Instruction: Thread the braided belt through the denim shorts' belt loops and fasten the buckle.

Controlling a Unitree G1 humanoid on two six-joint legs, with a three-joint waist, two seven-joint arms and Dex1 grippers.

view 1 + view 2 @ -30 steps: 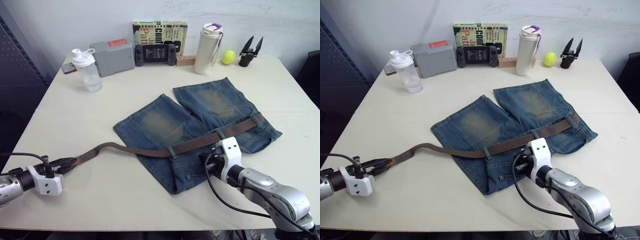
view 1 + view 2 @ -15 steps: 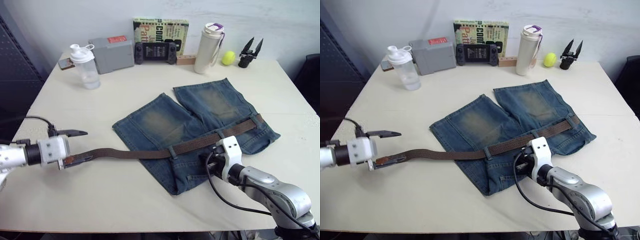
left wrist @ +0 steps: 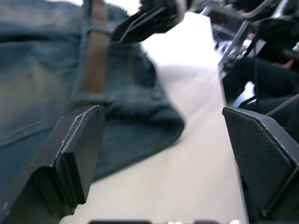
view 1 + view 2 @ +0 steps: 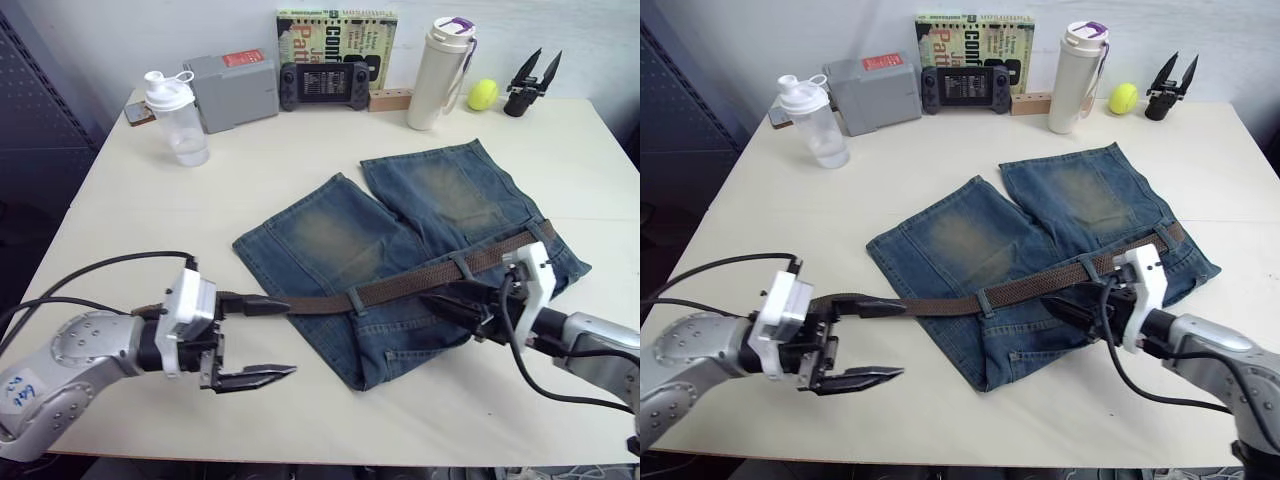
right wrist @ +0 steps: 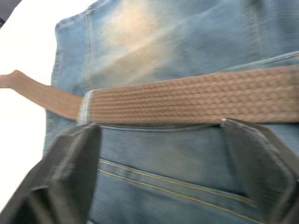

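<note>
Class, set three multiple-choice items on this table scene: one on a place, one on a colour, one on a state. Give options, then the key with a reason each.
1. Where does the braided belt lie?
A. across the denim shorts
B. beside the book
C. on the floor

2. What colour is the ball?
A. red
B. yellow-green
C. blue

3. How is the left gripper?
A. shut on the belt
B. holding the bottle
C. open

Key: 1 A, it runs under belt loops. 2 B, by the head views. 3 C, its fingers stand wide apart.
</note>
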